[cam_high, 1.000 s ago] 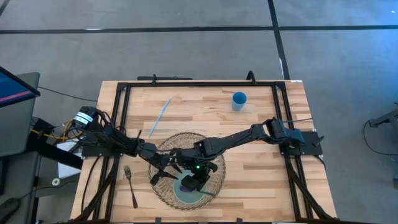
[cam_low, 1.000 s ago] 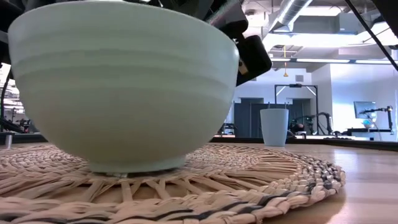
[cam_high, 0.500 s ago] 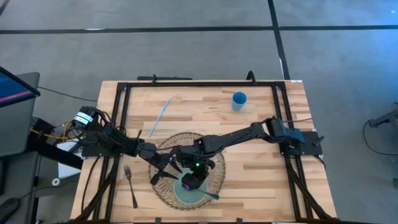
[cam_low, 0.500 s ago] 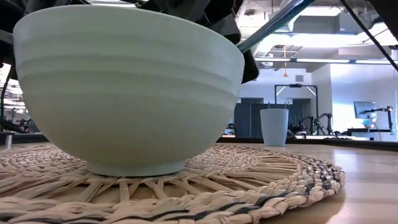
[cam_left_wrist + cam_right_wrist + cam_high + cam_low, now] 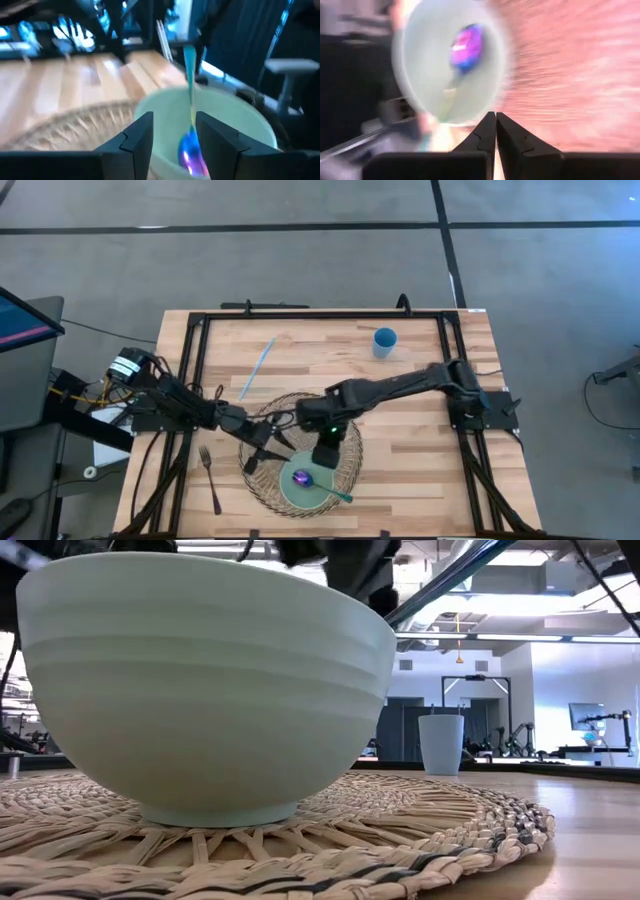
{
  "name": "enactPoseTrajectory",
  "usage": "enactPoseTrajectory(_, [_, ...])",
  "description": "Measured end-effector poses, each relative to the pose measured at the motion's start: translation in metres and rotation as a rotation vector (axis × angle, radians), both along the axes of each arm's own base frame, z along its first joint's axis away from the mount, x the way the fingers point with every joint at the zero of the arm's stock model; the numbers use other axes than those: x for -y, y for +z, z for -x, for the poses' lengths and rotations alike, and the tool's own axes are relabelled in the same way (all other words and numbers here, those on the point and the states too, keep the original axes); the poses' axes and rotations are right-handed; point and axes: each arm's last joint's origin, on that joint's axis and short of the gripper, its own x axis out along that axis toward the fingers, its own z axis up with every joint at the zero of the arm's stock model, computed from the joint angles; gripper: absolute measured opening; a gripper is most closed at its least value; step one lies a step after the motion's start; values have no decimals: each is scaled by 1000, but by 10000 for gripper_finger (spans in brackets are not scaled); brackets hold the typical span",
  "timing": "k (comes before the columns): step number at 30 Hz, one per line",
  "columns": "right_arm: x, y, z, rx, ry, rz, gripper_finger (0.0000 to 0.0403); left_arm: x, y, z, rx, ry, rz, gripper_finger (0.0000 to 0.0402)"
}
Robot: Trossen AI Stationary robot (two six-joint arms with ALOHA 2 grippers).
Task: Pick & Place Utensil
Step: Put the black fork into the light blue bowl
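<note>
A pale green bowl [image 5: 306,485] [image 5: 200,690] stands on a round woven placemat [image 5: 262,485]. A spoon [image 5: 318,485] lies in the bowl. Its iridescent purple head [image 5: 467,45] rests on the bowl's floor. Its teal handle [image 5: 343,496] [image 5: 440,580] leans over the near-right rim. My right gripper [image 5: 326,456] [image 5: 495,131] hangs shut over the bowl's far side and holds nothing. My left gripper [image 5: 256,461] [image 5: 172,145] is open just left of the bowl, facing its wall [image 5: 225,120], fingers apart from it in the high view.
A fork [image 5: 210,478] lies on the bare wood near the table's left edge. A thin blue stick [image 5: 258,367] lies slanted at far left. A blue cup [image 5: 385,341] [image 5: 441,743] stands at far right. The table's right half is open wood.
My right gripper has risen and drawn back from over the bowl's middle toward the far edge. The spoon stays behind in the bowl, its handle now showing over the rim. My left gripper has risen slightly.
</note>
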Motion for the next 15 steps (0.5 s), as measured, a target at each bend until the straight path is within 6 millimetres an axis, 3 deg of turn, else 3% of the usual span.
enactPoseTrajectory(5, [1,32,24,129,72,347,5,-6,24,10,56,56,54,149])
enactPoseTrajectory(9, [2,35,36,221,140,367,5,-12,35,19,23,164,113,149])
enactPoseTrajectory(15, [25,32,67,324,18,457,5,-15,55,18,-97,258,46,149])
